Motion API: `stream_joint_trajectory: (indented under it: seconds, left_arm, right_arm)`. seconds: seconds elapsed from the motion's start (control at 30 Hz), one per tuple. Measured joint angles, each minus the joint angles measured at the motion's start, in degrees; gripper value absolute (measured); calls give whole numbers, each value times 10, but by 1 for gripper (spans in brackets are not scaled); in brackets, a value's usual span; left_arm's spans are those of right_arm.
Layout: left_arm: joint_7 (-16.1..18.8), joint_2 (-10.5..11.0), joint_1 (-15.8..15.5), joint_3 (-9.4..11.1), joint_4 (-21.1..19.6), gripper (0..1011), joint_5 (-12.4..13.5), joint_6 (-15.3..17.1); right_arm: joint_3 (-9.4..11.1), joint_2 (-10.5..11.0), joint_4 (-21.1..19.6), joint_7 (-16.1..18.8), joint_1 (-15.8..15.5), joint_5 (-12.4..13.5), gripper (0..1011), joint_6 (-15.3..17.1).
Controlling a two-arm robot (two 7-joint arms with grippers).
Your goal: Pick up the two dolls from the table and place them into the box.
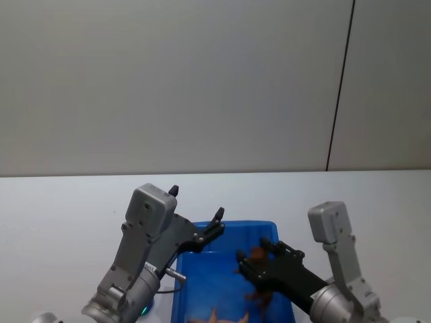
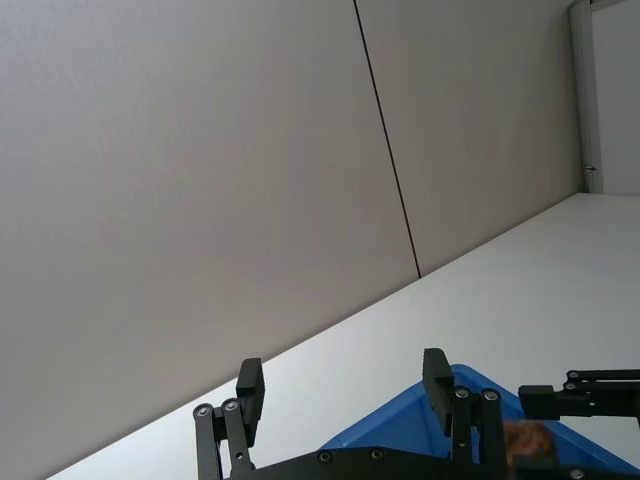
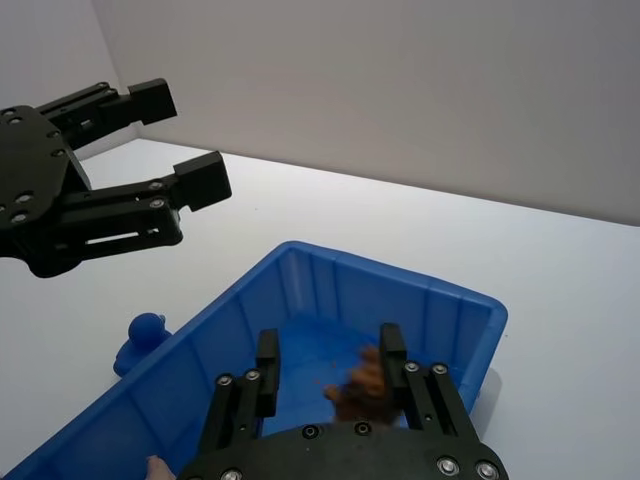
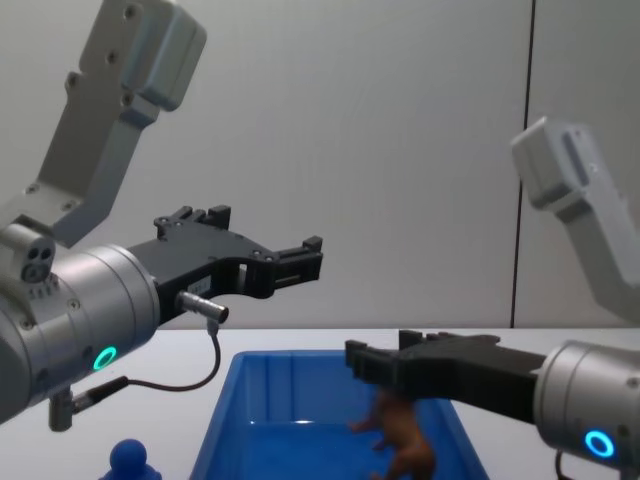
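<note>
Blue plastic fills the space in front of me: the large rectangular bin with ribbed, sloped walls and a thick rim point(image 1: 236, 225) point(image 3: 400, 272) point(image 4: 290, 357) stands on the white table point(image 1: 67, 208), its long side running away from my body.

My right gripper point(image 1: 256, 252) point(image 3: 330, 365) point(image 4: 370, 360) reaches in over the bin's right half, above the rim, and its two black fingers stand well apart. The small brown maned lion figure point(image 4: 405, 435) point(image 3: 362, 380) point(image 2: 528, 440) is below and between them, inside the bin's walls. In my right wrist view it sits close against one finger while the other finger is clear of it. From the chest view it hangs lower than the fingertips with its body upright and its legs pointing left, and I cannot tell whether it rests on the bin floor or is in the air.

My left gripper point(image 1: 196, 202) point(image 2: 343, 380) point(image 3: 185, 140) point(image 4: 305, 262) is raised over the bin's far left corner, higher than the right one, its fingers spread wide with nothing between them.

The glossy blue figure with the round ball head point(image 3: 147, 335) point(image 4: 128, 462) stands upright on the table just outside the bin's left wall, beneath my left forearm and well below the left gripper.

A pale orange pointed thing point(image 1: 215, 316) lies on the bin floor at the near end.
</note>
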Motion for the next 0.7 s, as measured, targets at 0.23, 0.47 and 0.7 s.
stream_joint_trajectory:
  seconds: [0.23, 0.47, 0.7]
  left_arm:
    - [0, 0, 0, 0, 0, 1001, 0, 0]
    - [0, 0, 0, 0, 0, 1001, 0, 0]
    - [0, 0, 0, 0, 0, 1001, 0, 0]
  right_arm:
    - [-2, -4, 10, -14, 5, -10, 781, -3]
    - [-1, 1, -5, -44, -6, -18, 950, -18]
    - [6, 19, -40, -92, -34, -23, 1001, -34]
